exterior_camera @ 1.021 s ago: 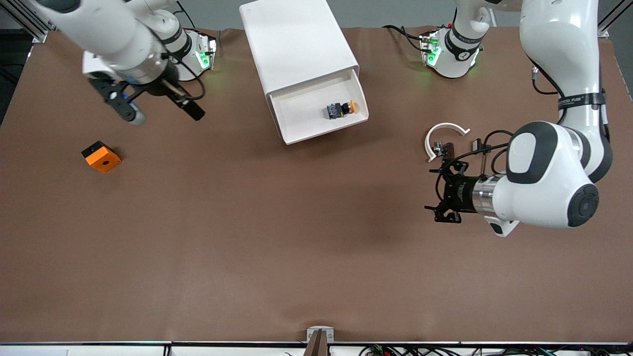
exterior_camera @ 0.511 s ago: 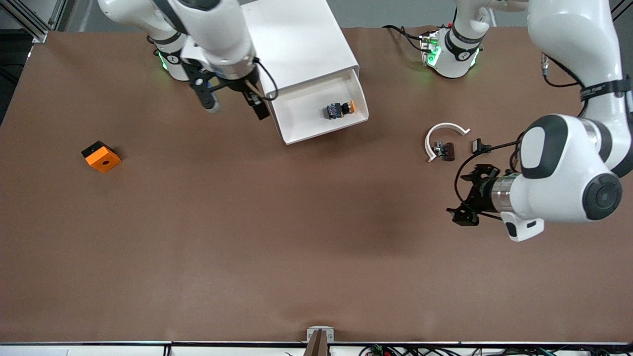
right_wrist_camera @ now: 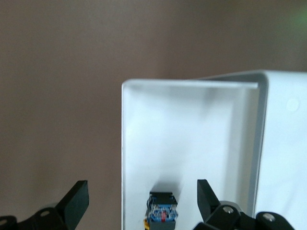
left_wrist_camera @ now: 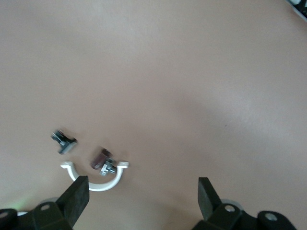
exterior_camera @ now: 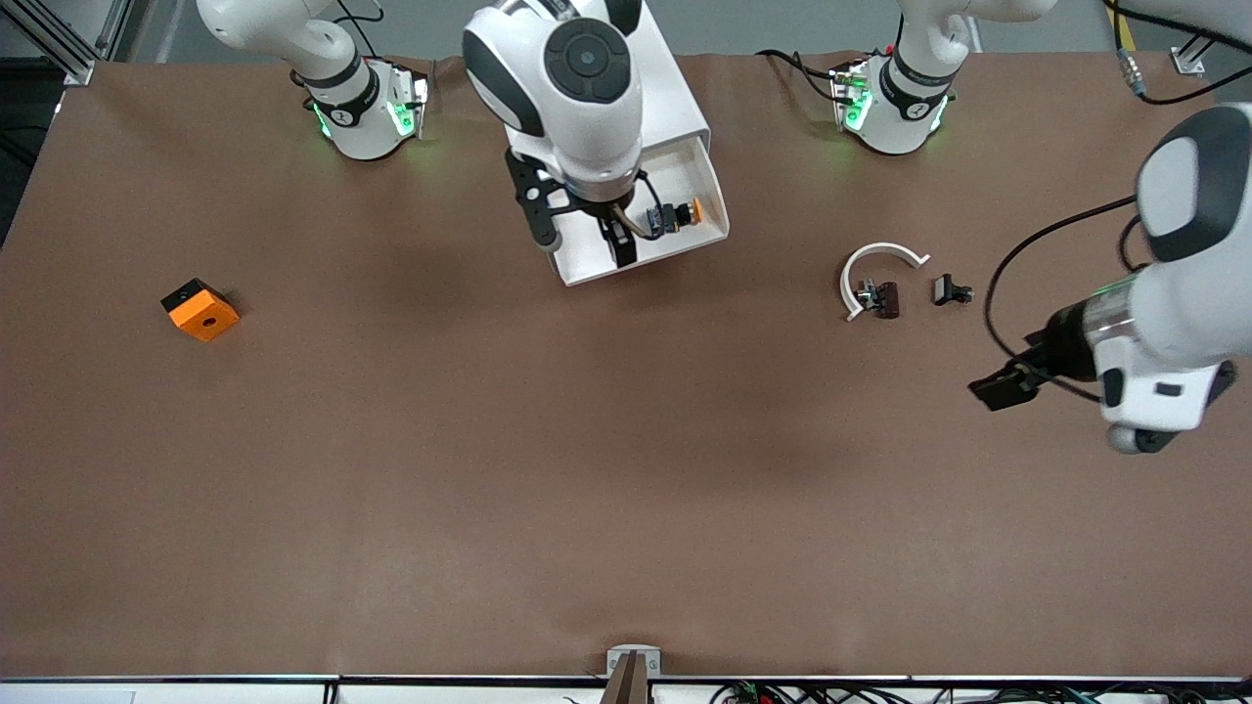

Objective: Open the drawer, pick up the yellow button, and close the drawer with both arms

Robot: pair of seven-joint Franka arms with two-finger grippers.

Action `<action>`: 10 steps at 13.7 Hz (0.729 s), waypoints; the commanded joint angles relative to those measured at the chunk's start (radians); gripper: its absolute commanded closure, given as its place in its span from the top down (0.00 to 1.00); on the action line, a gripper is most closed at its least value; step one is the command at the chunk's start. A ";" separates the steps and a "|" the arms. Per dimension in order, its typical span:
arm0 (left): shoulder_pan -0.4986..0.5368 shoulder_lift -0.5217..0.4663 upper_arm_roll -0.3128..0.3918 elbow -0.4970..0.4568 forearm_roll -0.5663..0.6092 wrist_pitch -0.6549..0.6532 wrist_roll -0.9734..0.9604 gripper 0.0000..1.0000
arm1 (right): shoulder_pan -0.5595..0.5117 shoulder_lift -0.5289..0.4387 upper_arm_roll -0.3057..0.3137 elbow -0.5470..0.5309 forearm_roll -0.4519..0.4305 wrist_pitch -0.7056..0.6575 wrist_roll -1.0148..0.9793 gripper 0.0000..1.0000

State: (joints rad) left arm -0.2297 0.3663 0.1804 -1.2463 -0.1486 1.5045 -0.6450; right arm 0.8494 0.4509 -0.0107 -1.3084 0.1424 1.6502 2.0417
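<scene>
Right gripper (exterior_camera: 583, 236), jaws wide, hangs over the open drawer (exterior_camera: 709, 200); button (exterior_camera: 673, 215) at its 3 o'clock. Left gripper (left_wrist_camera: 143, 194), wide, moves up and away to the right. No legible writing.

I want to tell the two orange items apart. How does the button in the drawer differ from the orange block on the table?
The button is smaller, with a round orange cap on a black body; the orange block is bigger and square, with a hole on top. The button lies in the open drawer; the block sits on the bare table. Neither is held.

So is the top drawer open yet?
Open: the drawer is pulled out, the button lying in its tray.
</scene>
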 commanded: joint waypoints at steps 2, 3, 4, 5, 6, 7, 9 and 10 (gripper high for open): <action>0.038 -0.081 0.004 -0.032 0.030 -0.033 0.183 1.00 | 0.039 0.037 -0.012 0.046 0.040 -0.003 0.034 1.00; 0.043 -0.093 0.002 -0.032 0.040 -0.050 0.227 1.00 | 0.043 0.045 -0.012 0.046 0.040 0.003 0.046 1.00; 0.052 -0.101 0.004 -0.032 0.041 -0.069 0.285 1.00 | 0.051 0.057 -0.012 0.046 0.040 0.008 0.052 1.00; 0.072 -0.109 0.002 -0.032 0.043 -0.073 0.335 1.00 | 0.059 0.067 -0.012 0.046 0.040 0.014 0.052 1.00; 0.076 -0.121 0.002 -0.033 0.043 -0.078 0.373 1.00 | 0.069 0.077 -0.012 0.046 0.039 0.019 0.052 1.00; 0.078 -0.127 0.002 -0.036 0.043 -0.082 0.421 1.00 | 0.076 0.087 -0.012 0.046 0.040 0.034 0.052 1.00; 0.079 -0.139 0.004 -0.038 0.043 -0.092 0.485 1.00 | 0.089 0.110 -0.012 0.046 0.039 0.062 0.070 1.00; 0.081 -0.147 0.004 -0.039 0.043 -0.095 0.507 1.00 | 0.092 0.123 -0.012 0.046 0.039 0.083 0.077 1.00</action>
State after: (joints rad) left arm -0.1448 0.2567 0.1818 -1.2584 -0.1251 1.4194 -0.1945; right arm 0.9243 0.5381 -0.0111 -1.2943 0.1661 1.7148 2.0895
